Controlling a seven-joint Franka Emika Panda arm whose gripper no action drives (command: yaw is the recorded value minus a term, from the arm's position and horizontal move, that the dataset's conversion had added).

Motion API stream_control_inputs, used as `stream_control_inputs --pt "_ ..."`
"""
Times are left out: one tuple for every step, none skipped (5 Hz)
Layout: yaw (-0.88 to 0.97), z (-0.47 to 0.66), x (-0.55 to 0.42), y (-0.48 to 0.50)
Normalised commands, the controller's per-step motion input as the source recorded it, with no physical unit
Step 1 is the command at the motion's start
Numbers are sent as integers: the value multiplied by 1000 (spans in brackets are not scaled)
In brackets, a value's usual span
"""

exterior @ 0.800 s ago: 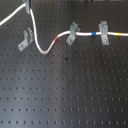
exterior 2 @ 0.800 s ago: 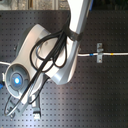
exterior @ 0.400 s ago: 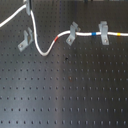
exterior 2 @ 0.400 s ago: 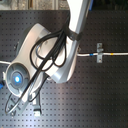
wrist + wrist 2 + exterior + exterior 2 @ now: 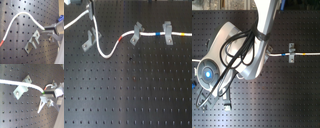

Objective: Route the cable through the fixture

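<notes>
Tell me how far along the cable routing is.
Done: the cable already runs through the middle clip and right clip in the first exterior view. In hand: the gripper is shut on the cable beside the fixture. Left: seating it in the slot; it seems to pass the fixture's side, not between the prongs.

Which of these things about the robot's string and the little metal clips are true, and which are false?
1. The cable is green all over. False: it is white, with red, blue and yellow bands.
2. The cable passes the wide clip on the first exterior view's right. True.
3. Five clips stand on the table. False: there are three: the wide clip, a middle clip and a left clip.
4. The gripper is empty. False: it pinches the cable.
5. The table is dark and full of little holes. True.
</notes>
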Motion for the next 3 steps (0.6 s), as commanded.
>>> stream_control_inputs --pt "-371 87 -269 -300" --pt "-31 58 -378 -245" --pt "237 112 -340 -104"
